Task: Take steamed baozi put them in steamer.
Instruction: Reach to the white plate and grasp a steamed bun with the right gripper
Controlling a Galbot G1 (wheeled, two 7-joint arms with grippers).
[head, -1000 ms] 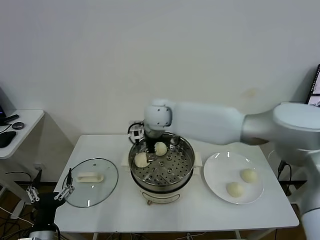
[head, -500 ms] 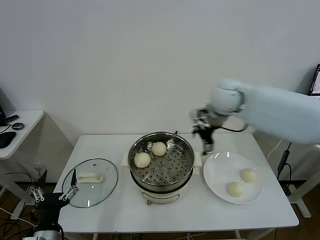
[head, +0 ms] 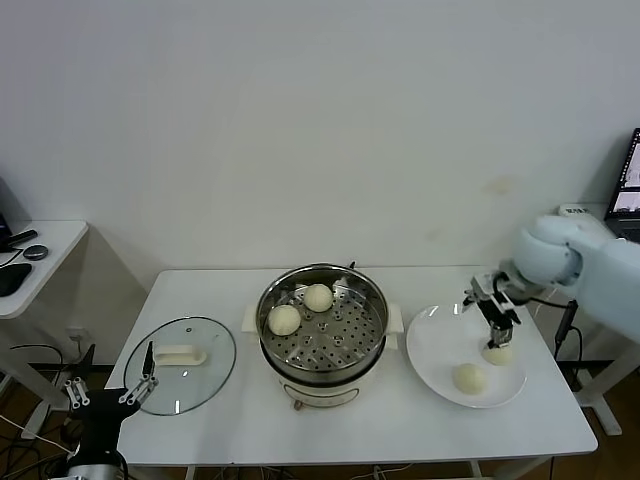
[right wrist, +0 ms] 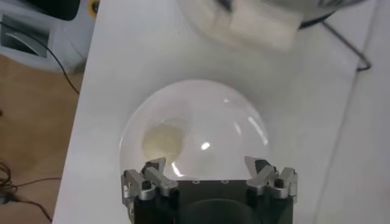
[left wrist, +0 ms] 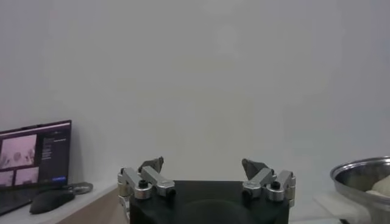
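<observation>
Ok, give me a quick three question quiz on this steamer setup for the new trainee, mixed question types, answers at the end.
1. True or false: the steamer already holds two baozi.
2. Multiple choice: the right gripper hangs over
A) the glass lid
B) the plate
C) the steamer
3. Short answer: how many baozi lie on the plate, and where is the left gripper?

Key
1. True: one baozi in the steamer sits beside another.
2. B, open, well above the far baozi on the plate.
3. Two, counting the near baozi on the plate; the left gripper is parked off the table's left front corner, open.
</observation>
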